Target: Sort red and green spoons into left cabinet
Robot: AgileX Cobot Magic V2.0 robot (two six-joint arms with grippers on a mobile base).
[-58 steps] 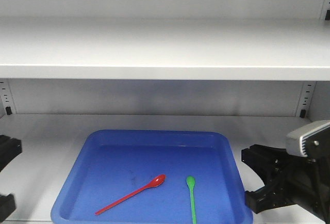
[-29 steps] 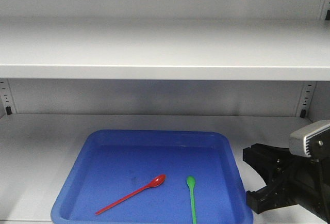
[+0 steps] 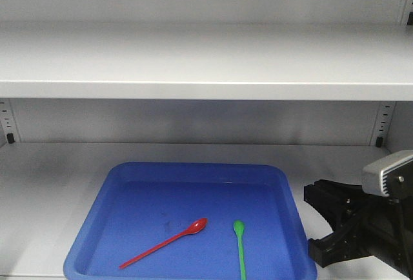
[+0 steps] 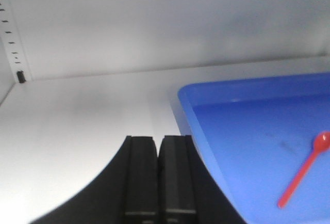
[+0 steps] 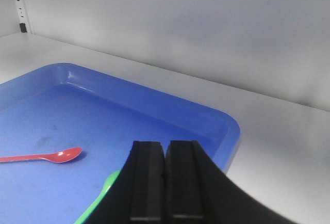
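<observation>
Left arm has withdrawn from the front view since a second ago; the right gripper (image 3: 342, 228) has barely shifted. Both jaws are pressed closed, holding nothing. Red spoon (image 3: 164, 244) and green spoon (image 3: 241, 249) lie apart in the blue tray (image 3: 193, 171) on the cabinet shelf (image 3: 51, 177). Placement appears complete.

The cabinet (image 3: 206, 60) is showing smooth, matt pale grey painted metal on shelves and back wall. The blue tray (image 3: 284, 183) is looking like smooth plastic, catching a soft sheen along its rim (faint scuffs are marking its floor). The red spoon (image 3: 169, 242) and green spoon (image 3: 240, 248) are appearing as glossy plastic, though they are probably too small to judge closely.
</observation>
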